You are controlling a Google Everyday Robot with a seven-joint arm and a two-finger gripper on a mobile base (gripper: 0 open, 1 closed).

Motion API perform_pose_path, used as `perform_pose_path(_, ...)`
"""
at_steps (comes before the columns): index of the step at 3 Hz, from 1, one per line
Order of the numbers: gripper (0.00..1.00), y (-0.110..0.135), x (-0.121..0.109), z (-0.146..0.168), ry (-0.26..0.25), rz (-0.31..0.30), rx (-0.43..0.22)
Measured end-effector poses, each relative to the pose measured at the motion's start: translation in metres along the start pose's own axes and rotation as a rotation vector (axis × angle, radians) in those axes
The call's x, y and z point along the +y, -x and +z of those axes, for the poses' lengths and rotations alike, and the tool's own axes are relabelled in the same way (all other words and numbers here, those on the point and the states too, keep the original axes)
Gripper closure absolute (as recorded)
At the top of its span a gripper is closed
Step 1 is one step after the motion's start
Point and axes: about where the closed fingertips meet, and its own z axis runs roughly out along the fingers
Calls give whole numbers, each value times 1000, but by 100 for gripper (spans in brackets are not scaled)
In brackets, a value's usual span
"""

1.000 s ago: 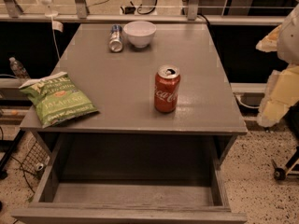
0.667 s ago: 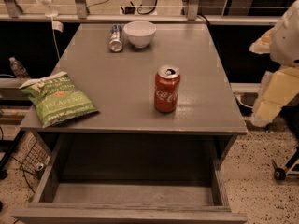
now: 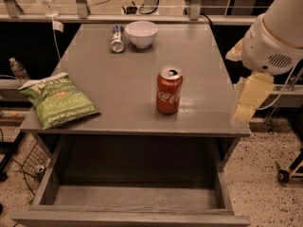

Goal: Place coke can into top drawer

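Camera view: I judge approach step. Gripper (image 3: 248, 100) beside table (image 3: 118, 93) right edge, well apart from upright coke can (image 3: 169, 90); jaw state, open. Next: reach left for can. Top drawer (image 3: 132, 200) open.

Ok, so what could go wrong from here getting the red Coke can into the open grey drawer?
The gripper hangs off the grey table's right edge; a sideways approach might tip the upright red aluminium coke can. The can stands near the front edge, so a knock could roll it off. The wide shallow grey top drawer lies partly under the tabletop; lowering could clip that edge.
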Motion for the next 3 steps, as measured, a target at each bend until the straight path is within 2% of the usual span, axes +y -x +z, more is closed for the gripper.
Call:
perform_pose_path(2,0,0,-5,5,-14,16,-23)
perform_pose_path(3,0,5,-31,24,-34,44,-109)
